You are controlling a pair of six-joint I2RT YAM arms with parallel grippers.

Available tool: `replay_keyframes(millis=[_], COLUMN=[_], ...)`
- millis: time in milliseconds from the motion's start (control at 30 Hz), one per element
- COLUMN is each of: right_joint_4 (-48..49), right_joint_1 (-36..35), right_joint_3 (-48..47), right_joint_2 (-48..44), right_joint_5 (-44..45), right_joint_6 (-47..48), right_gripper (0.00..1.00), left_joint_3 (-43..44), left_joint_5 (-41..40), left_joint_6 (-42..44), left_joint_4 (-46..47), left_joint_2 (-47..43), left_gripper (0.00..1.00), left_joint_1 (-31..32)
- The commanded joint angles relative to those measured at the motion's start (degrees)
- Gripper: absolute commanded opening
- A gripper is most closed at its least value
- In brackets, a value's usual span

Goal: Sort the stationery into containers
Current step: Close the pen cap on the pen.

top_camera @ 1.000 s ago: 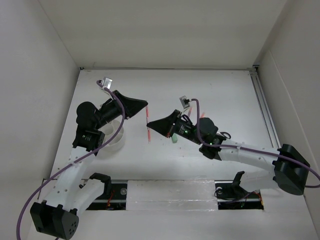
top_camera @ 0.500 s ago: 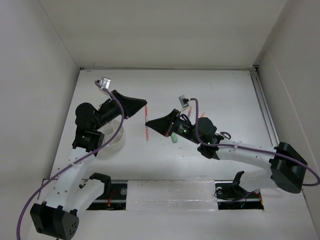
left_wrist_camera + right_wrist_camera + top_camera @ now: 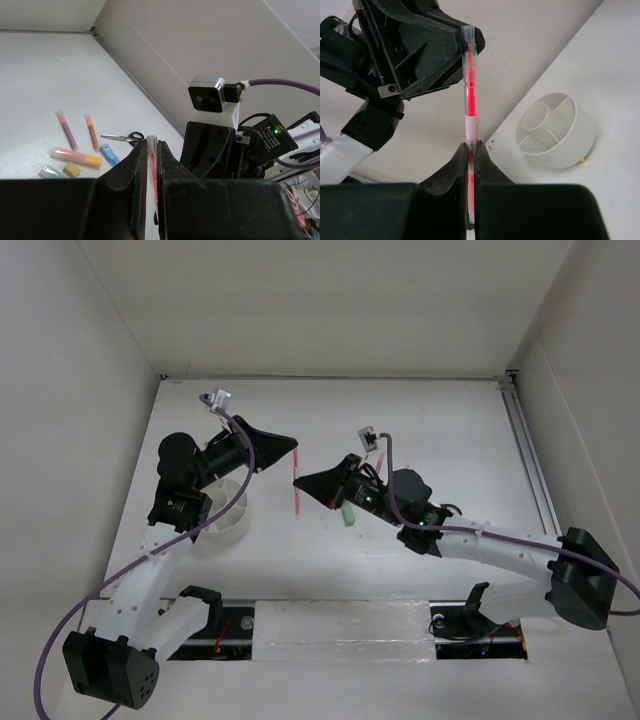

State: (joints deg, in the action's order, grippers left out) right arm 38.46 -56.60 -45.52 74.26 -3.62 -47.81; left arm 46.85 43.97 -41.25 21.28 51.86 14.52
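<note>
The left arm has swung slightly up and right since 1 second ago, carrying the red pen (image 3: 298, 502) with it. Left gripper (image 3: 290, 446) and right gripper (image 3: 301, 482) both clamp this pen, right of the white divided tub (image 3: 226, 528), well apart from the scissors (image 3: 123, 137).

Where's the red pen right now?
Top view, mid-table: the red pen is pinched by the left gripper and right gripper together, right of the white tub.
</note>
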Motion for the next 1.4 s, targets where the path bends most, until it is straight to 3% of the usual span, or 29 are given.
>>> replay_keyframes(millis=[0, 567, 1367], right_joint_4=[2.8, 5.9, 6.6], right_joint_1=[0.9, 1.4, 7.3], right_joint_3=[-3.4, -6.9, -13.9], right_joint_2=[-2.9, -1.0, 2.6], right_joint_5=[4.0, 3.8, -0.2], right_joint_6=[2.9, 1.1, 0.1], right_gripper=[0.0, 0.0, 0.0], left_joint_3=[2.3, 2.3, 2.8], left_joint_5=[4.3, 4.3, 4.6], left_joint_6=[2.0, 2.5, 4.9], left_joint_4=[-1.9, -2.6, -4.8], left_joint_2=[1.1, 2.4, 2.9], left_gripper=[0.0, 0.0, 0.0], left_joint_1=[0.1, 0.1, 1.2])
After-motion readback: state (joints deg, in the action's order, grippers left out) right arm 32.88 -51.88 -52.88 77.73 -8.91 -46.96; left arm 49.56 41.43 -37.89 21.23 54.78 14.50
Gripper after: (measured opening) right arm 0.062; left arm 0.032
